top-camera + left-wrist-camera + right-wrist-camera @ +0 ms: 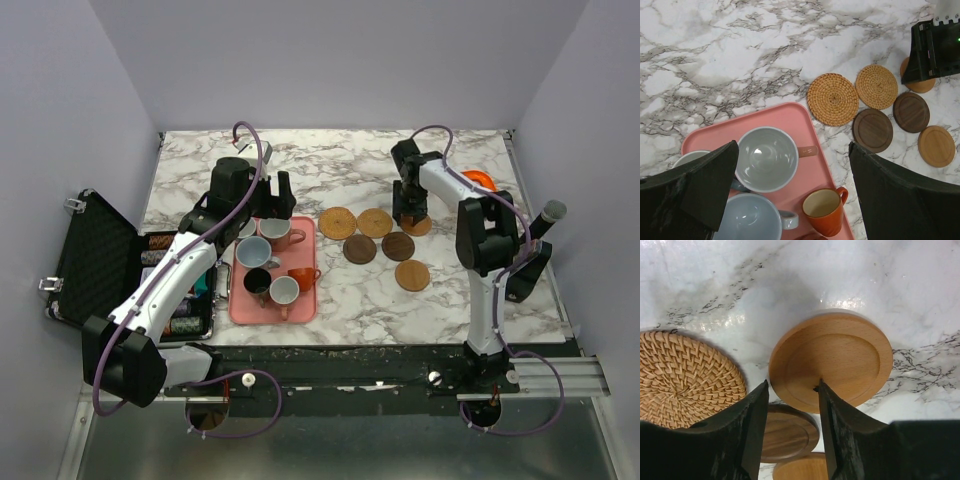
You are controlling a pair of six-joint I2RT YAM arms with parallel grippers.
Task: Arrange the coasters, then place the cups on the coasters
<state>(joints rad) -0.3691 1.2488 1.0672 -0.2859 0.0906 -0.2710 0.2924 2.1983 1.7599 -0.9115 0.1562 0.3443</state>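
— Where does the top view sit?
— High above and behind the arm bases, looking down over the whole surface (pixel 360 300).
— And the left wrist?
— Well above the pink tray (pixel 790 112), facing down, far enough off to catch the coasters (pixel 832 99) too.
— The right wrist?
— Very close, angled onto one light wooden coaster (pixel 832 360) past its own fingers (pixel 740 440). The woven coaster (pixel 685 375) beside it shows in all three views.
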